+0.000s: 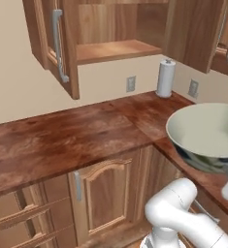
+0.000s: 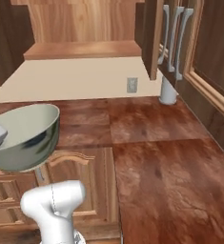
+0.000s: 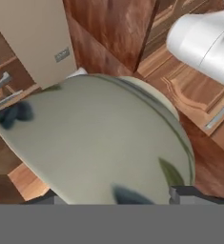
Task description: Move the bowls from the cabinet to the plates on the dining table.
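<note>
A grey-green bowl (image 3: 99,143) with dark markings and a cream inside hangs in the air over the counter corner, seen in the left base view at the right (image 1: 203,131) and in the right base view at the left (image 2: 25,136). My gripper (image 3: 113,197) is shut on it, one fingertip at each side of its rim. The wall cabinet (image 1: 115,48) stands open behind and above, its shelf (image 2: 80,47) bare and its door (image 1: 62,43) swung out to the left. The plates and the dining table are out of view.
A reddish wooden L-shaped counter (image 1: 76,135) runs under the cabinet, with drawers and panelled doors below. A paper towel roll (image 1: 166,77) stands in the back corner beside wall outlets (image 1: 130,83). More cabinet doors with grey handles (image 2: 173,38) hang at the right.
</note>
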Available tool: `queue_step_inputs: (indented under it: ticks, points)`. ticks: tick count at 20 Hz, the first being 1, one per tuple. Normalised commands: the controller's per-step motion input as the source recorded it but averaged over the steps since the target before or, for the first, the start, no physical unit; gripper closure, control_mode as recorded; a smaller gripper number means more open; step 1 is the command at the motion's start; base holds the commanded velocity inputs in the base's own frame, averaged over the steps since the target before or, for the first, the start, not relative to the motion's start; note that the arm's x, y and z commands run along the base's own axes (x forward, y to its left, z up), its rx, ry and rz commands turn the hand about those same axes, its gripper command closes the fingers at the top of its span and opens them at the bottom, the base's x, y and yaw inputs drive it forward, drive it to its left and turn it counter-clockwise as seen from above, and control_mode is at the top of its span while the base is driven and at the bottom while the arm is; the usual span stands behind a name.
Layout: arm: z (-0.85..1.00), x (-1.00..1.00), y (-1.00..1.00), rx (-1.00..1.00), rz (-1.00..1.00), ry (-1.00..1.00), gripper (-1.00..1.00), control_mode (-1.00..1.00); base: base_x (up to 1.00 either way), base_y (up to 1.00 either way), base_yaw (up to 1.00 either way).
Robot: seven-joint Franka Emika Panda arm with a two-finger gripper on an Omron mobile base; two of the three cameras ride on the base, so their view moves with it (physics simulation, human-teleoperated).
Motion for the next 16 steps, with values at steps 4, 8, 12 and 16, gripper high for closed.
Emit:
queue_step_inputs:
  ticks: [4,8,12,16]
  points:
    - [0.00,0.00,0.00,0.00,0.00,0.00,1.00,1.00,-0.20,0.28,0.06]
    - [0.00,0.00,0.00,0.00,0.00,0.00,1.00,1.00,0.00,0.64,0.03]
    - [0.00,0.00,0.00,0.00,0.00,0.00,1.00,1.00,0.00,0.77,0.00]
    - [0.00,0.00,0.00,0.00,0.00,0.00,1.00,1.00,0.00,0.81,0.00]
